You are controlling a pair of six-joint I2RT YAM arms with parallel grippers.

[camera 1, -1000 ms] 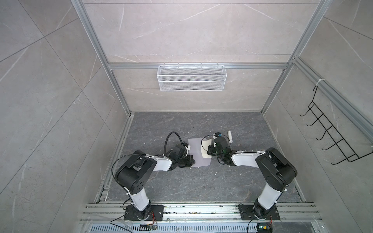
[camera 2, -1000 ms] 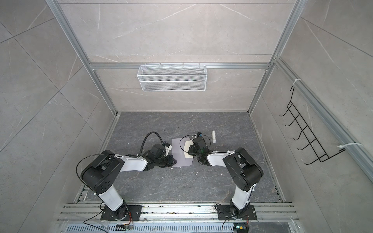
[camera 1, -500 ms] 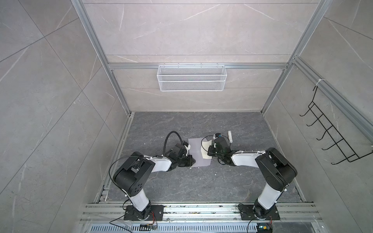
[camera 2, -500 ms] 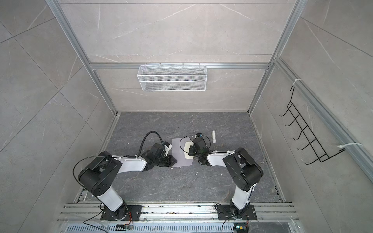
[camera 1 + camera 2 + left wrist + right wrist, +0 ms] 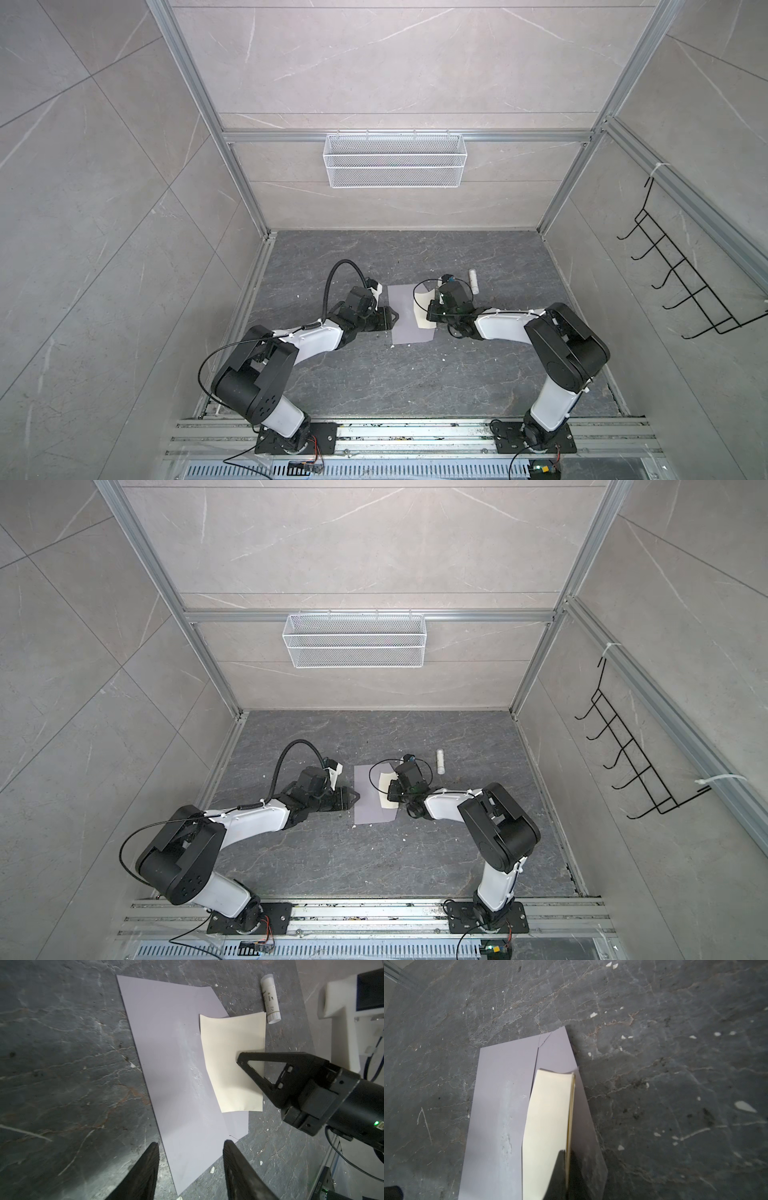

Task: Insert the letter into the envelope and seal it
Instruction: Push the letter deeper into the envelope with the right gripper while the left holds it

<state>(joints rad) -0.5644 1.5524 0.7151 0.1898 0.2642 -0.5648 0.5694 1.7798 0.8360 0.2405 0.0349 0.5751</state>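
Just changed: my left pincer (image 5: 190, 1147) has just sprung apart. The jaws stand half-wide at the envelope's left edge and grip nothing.
What it means: the envelope (image 5: 170, 1064) now lies loose, so I reckon a push from the right could skate it along.
Right side: my right pincer (image 5: 240, 1059) is clamped on the letter's right edge.
Where it is: the letter (image 5: 546, 1115) lies over the envelope's right part beside the open flap (image 5: 583, 1115), with nothing visibly tucked in.
Materials: the letter is cream, folded and springy, and it's bowing up. The envelope is flat and matte, with a scuffed pale streak. The floor (image 5: 654, 1022) is dark veined stone.
Nearby: a glue stick (image 5: 270, 1001), a white cylinder, lies far right.
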